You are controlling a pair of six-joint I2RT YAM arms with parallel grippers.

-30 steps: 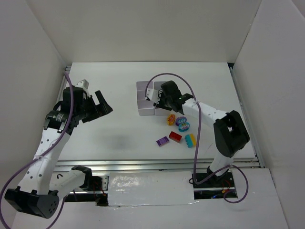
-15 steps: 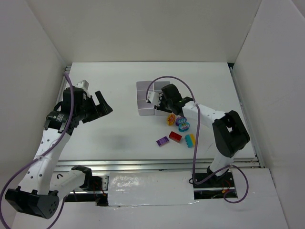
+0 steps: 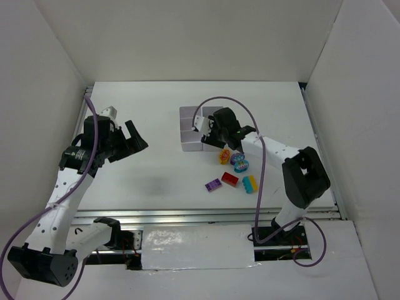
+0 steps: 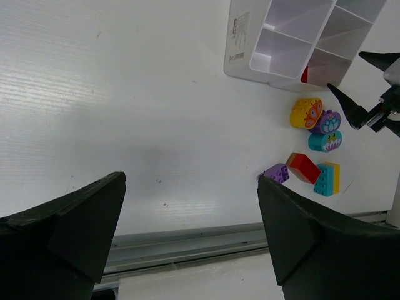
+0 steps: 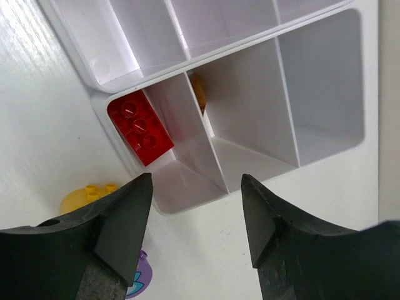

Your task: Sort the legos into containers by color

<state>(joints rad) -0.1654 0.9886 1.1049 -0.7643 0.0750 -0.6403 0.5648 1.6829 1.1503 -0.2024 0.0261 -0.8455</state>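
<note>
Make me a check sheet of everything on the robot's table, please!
Surface: white table, no spills seen.
Job's things: white container holds a red brick and an orange brick, side by side; loose nearby are a yellow brick, purple-and-teal pair, loose red brick, purple brick, teal-and-yellow brick.
Clutter: nothing seen.
Grippers: left gripper jaws open, empty; right gripper jaws open, empty, over the container.
Cables: left purple cable, right purple cable, one per arm.
Surroundings: white walls on three sides.

We have the containers (image 3: pixel 190 146) mid desk (image 3: pixel 156 125), loose legos (image 3: pixel 239 164) clustered just right and in front, and one brick (image 5: pixel 140 127) in the corner compartment nearest them.
</note>
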